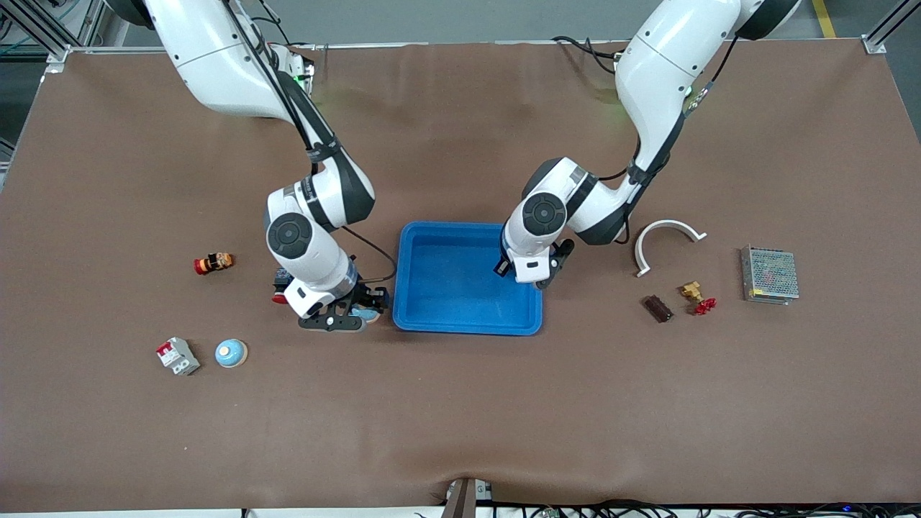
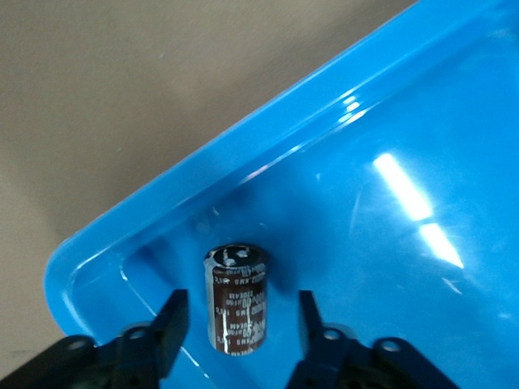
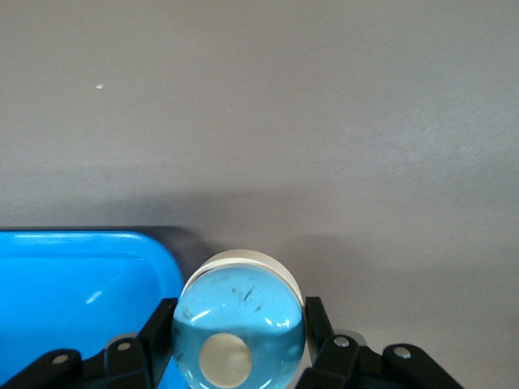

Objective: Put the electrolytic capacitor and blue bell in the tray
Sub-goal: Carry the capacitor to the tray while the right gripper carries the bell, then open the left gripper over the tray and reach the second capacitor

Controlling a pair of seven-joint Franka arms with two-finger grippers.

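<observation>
Bench: brown surface, carries the loose items and the tray.

Tray: bright blue, shallow, mid-bench between the two arms.

Left claw: over the tray corner at the left arm's end. In the left wrist view the claw has its fingers spread, clear of the capacitor on both sides. It holds nothing.

Right claw: low, just beside the tray's rim at the right arm's end. In the right wrist view the claw is clamped on a blue bell, fingers pressed against its sides. The bell is mostly hidden by the claw in the front view, and whether it rests on the bench cannot be told. The tray rim stands just beside it.

Electrolytic capacitor: dark brown cylinder with printed sleeve, inside the tray near its corner, between the parted fingers, touching neither.

Other items, left arm's end: grey mesh box, white curved bracket, small dark block, brass fitting, red piece just beside it.

Right arm's end: second blue bell, white-and-red breaker beside it, red-capped push button farther from the front camera. All lie well apart from the tray.
</observation>
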